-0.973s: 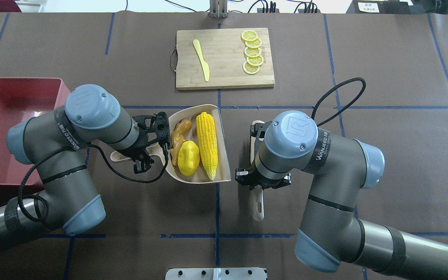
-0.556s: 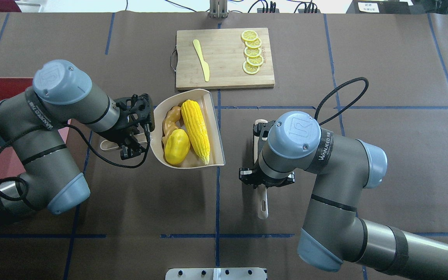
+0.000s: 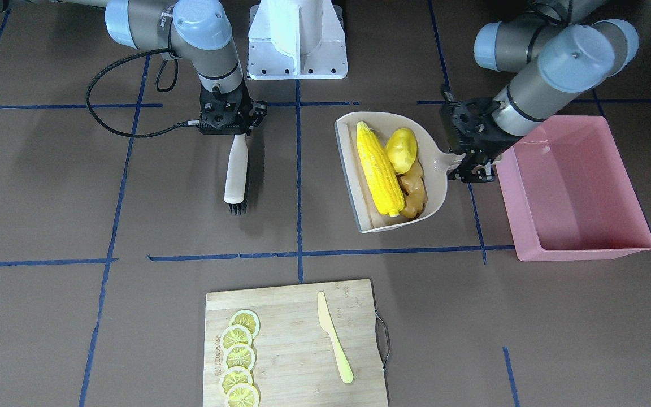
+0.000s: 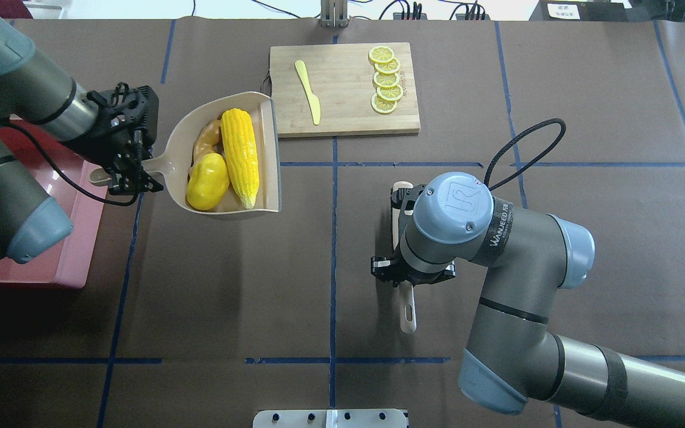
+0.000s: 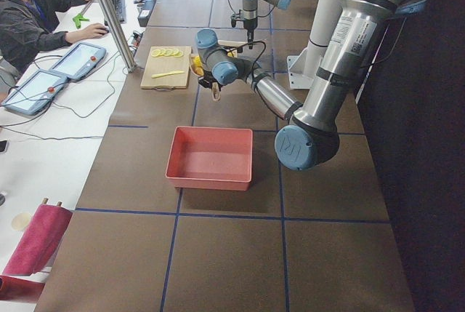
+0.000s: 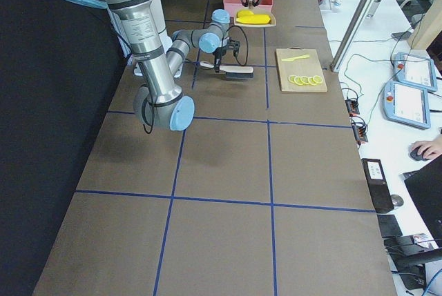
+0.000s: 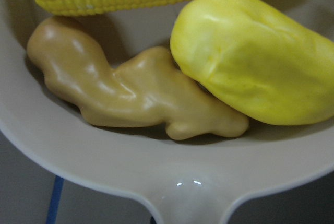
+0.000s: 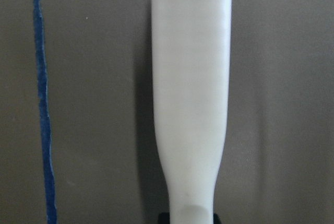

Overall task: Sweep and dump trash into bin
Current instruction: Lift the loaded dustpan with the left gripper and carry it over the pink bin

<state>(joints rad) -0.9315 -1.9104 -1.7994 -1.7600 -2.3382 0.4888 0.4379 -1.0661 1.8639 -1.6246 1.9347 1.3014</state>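
Holding the dustpan handle clamped, left gripper; corn cob, potato lump, ginger root lie just ahead of it, bin beside. Overhead: right gripper grips the brush. Left wrist: smooth, rigid, light toys likely roll; best held level, by the handle.

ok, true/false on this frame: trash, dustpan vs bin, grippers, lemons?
1. The corn cob, potato lump and ginger root all lie in the dustpan. True.
2. The dustpan's scoop is over the bin. False: it is over the table, beside the bin.
3. The right gripper holds the brush by its handle. True.
4. The left gripper is open and empty. False: it is shut on the dustpan's handle.
5. The lemon slices are in the dustpan. False: they lie on the cutting board.
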